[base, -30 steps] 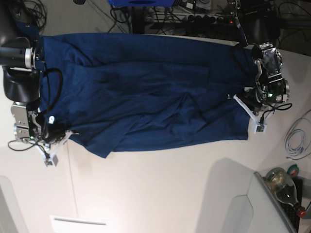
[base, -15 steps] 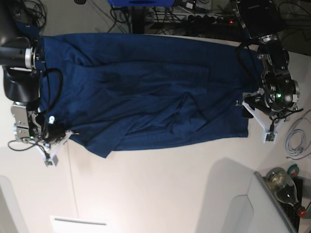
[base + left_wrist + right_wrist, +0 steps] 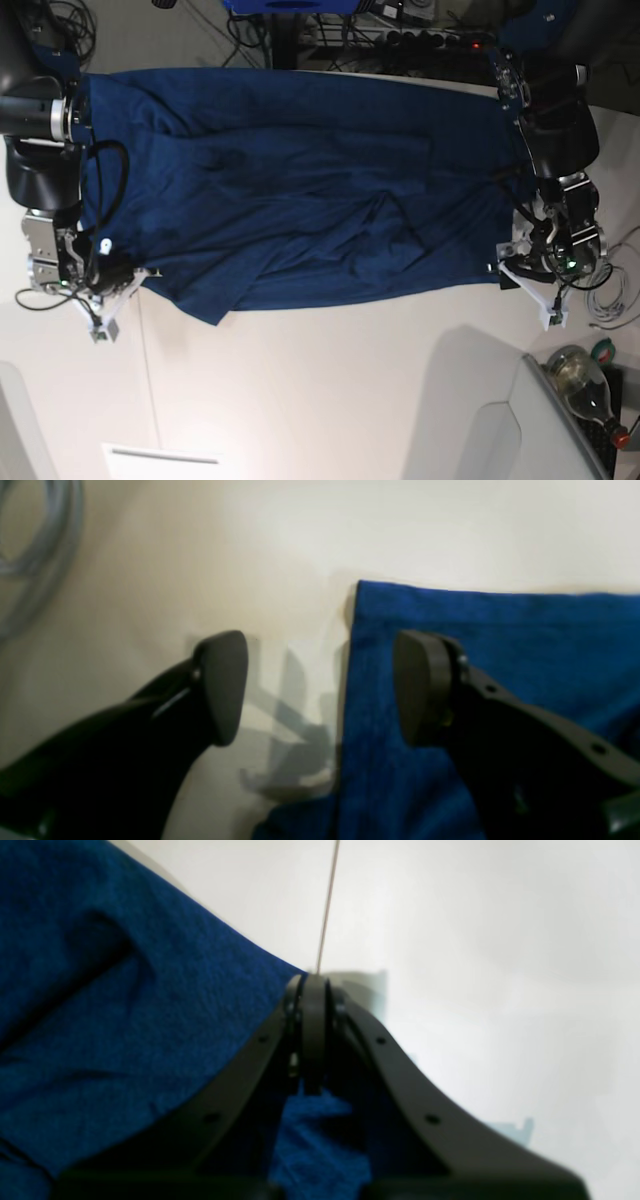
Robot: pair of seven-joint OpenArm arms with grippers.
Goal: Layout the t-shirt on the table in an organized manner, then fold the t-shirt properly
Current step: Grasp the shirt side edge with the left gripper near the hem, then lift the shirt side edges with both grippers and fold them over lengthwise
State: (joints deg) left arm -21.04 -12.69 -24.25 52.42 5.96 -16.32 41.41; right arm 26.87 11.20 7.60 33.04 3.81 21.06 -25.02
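Observation:
The dark navy t-shirt (image 3: 300,180) lies spread across the far half of the white table (image 3: 320,390), wrinkled in the middle. My left gripper (image 3: 527,288) hovers open at the shirt's right near corner. In the left wrist view the gripper (image 3: 320,685) straddles the shirt's edge (image 3: 500,645): one finger (image 3: 425,685) is over the cloth, the other over bare table (image 3: 150,580). My right gripper (image 3: 108,305) is at the shirt's left near corner. In the right wrist view the gripper (image 3: 313,990) is shut, with the blue cloth (image 3: 125,1015) reaching its tips and showing between the fingers.
A coil of grey cable (image 3: 612,290) lies just right of the left gripper and shows again in the wrist view as a grey cable (image 3: 35,555). A glass bottle (image 3: 585,385) stands at the near right. A thin seam line (image 3: 327,900) crosses the table. Cables and gear sit beyond the far edge.
The left gripper opened and let go of the shirt's right corner, then moved toward the near edge. The corner now lies on the table. The right arm has not moved.

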